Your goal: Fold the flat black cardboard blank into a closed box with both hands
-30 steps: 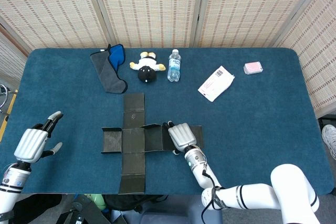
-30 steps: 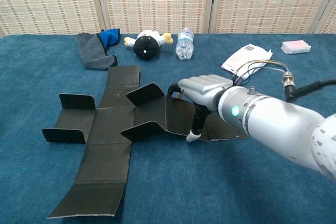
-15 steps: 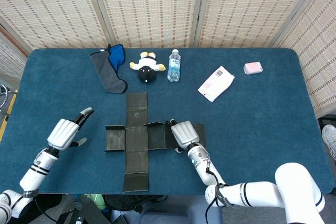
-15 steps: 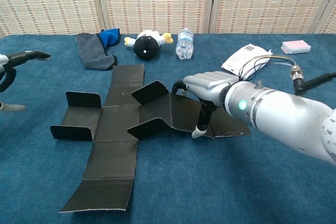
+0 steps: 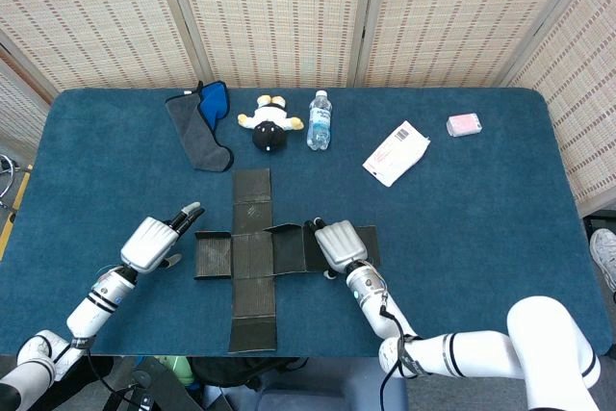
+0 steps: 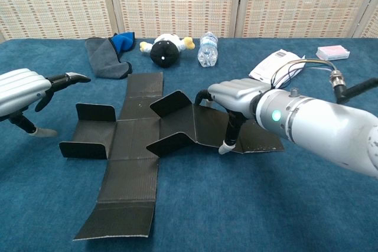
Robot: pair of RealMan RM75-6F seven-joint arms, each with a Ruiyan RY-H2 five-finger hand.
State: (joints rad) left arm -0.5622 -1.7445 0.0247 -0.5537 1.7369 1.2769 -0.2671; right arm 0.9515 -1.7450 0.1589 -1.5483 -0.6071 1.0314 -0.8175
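The left hand (image 5: 152, 242) has come in from the lower left of the frame and now hangs just beside the left flap of the blank (image 5: 252, 257). Its fingers are spread and it holds nothing. That means both hands are now at the blank, so folding can start.

The right hand (image 5: 336, 245) still rests on the right side of the blank, fingers bent down onto it. I cannot tell if it pinches the card.

The blank lies open, cross-shaped, in the lower middle of the desk (image 5: 481, 209). It has slid a little to the right. Its small flaps stand up a bit, but no wall is folded yet.
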